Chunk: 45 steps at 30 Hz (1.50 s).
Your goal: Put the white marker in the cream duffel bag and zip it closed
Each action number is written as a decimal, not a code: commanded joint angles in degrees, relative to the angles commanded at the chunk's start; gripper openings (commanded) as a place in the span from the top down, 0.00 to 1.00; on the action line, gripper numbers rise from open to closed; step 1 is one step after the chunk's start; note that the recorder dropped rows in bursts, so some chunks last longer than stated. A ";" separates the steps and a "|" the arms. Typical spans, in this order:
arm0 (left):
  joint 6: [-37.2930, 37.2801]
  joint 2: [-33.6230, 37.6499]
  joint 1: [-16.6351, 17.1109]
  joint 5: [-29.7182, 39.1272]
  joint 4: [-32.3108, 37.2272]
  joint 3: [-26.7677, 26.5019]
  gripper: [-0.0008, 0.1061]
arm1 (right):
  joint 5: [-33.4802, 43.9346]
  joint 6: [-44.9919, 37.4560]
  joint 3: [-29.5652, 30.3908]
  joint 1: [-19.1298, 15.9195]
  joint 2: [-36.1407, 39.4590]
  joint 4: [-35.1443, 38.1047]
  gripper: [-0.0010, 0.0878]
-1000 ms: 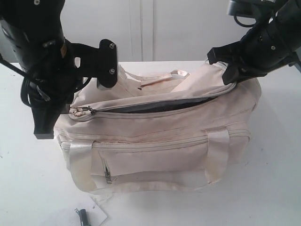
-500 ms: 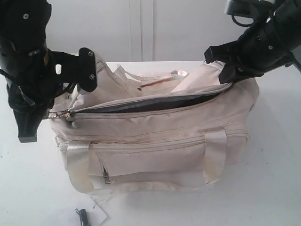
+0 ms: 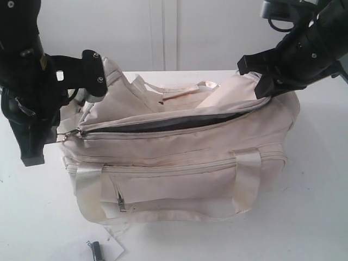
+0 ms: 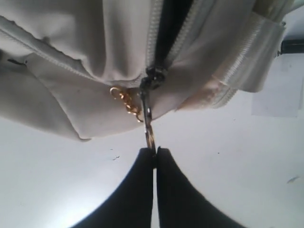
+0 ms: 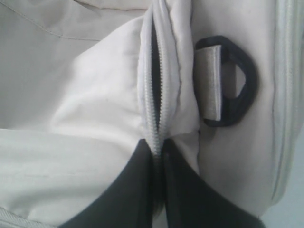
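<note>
Your cream duffel bag (image 3: 185,163) sits in the middle of the white bench (image 3: 315,217), long side facing the exterior view. Your left claw (image 4: 155,153) is clenched on the metal zip pull (image 4: 148,121), the two black fingers pressed together with the tab's end between them. The pull runs straight from the fingertips to the slider (image 4: 153,78), and a small gold clasp (image 4: 126,102) hangs just beside it. In the exterior view that slider sits at the bag's left end.

From there the main zip gapes along the top, and a dark strip of lining (image 3: 174,122) shows between the two rows of teeth, almost to the right end. Over there your right claw (image 5: 154,147) is clamped too, pinching the bag at the end of the zip, with the cream teeth running right into the closed fingers. A black plastic ring (image 5: 251,88) on a short webbing loop (image 5: 211,80) lies just beside that grip.

The white marker is out of sight in all three views, so you can't tell whether it's inside the bag. Near the front edge of the bench a white paper tag (image 3: 111,247) lies apart from the bag, with a small dark object (image 3: 97,251) on it. It's too small to identify.
</note>
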 joint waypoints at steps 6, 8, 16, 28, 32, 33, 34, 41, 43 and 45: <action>7.61 0.00 0.00 -5.74 -4.98 0.00 0.99 | 0.34 0.00 0.00 0.00 0.47 0.00 0.99; 8.73 -0.14 0.00 -7.66 -7.07 0.00 0.99 | 0.34 -0.12 0.00 0.00 0.45 0.00 0.99; 8.84 -3.34 0.00 -9.88 -7.84 0.00 0.99 | 0.34 -0.12 0.00 0.00 0.45 0.10 0.98; 8.50 -3.97 0.00 -10.69 -7.84 0.00 0.99 | 0.23 -0.12 0.00 0.00 0.19 0.33 0.70; 8.50 -3.97 0.00 -10.69 -7.84 0.00 0.99 | 0.34 -0.12 0.00 0.00 -0.39 0.33 0.58; 8.50 -3.97 0.00 -10.69 -7.84 0.00 0.99 | 0.34 -0.12 0.00 0.00 -0.68 0.33 0.56; 8.50 -3.97 0.00 -10.69 -7.84 0.00 0.99 | 0.49 -0.12 -0.28 0.00 -0.95 0.33 0.55; 8.26 -3.97 0.00 -11.08 -8.40 0.00 0.99 | 1.86 -1.98 -2.66 0.00 -2.61 0.33 0.55; 8.26 -3.97 0.00 -11.32 -8.91 0.00 0.99 | 1.86 -7.93 -2.69 0.00 -3.07 0.45 0.55; 8.26 -3.97 0.00 -11.88 -9.68 0.00 0.99 | 2.55 -13.06 -2.69 0.00 -3.33 2.22 0.55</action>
